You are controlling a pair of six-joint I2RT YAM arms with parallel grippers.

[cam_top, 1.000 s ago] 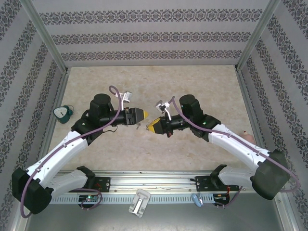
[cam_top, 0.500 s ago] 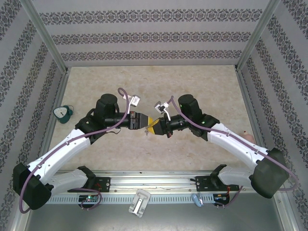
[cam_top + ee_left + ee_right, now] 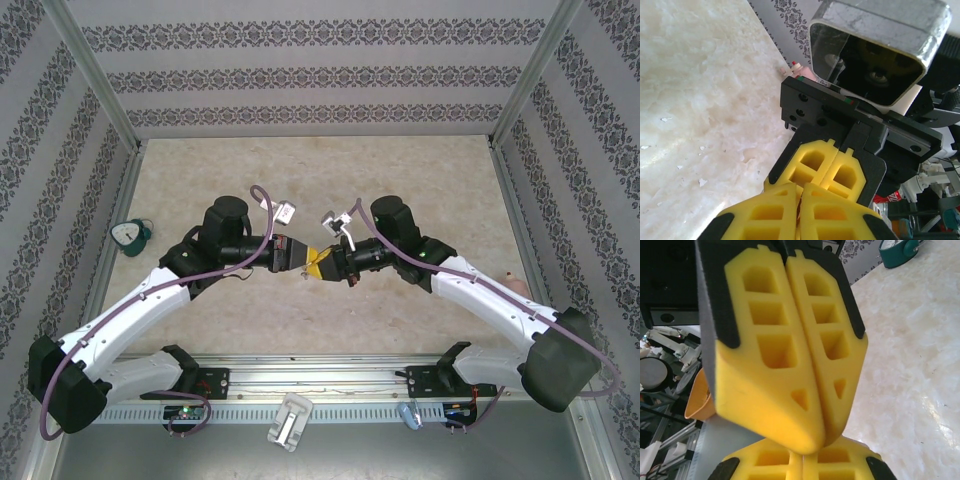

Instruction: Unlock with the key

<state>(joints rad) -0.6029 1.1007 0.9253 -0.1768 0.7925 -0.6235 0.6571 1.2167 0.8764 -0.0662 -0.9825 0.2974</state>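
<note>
Yellow-padded left end effector (image 3: pixel 298 256) and right end effector (image 3: pixel 317 263) meet tip to tip above the middle of the surface (image 3: pixel 400 180), each with its fingers pressed together. I read this as a handover or a key-to-lock line-up, though the key is too small or too hidden among the pads for me to say which side grips it. Teal item (image 3: pixel 130 236), a round clock-like dial, lies well apart by the left edge; surface is pale marbled stone-look, boxed by striped patterned wall panels (image 3: pixel 320 80) on a metal frame (image 3: pixel 95 75).
</note>
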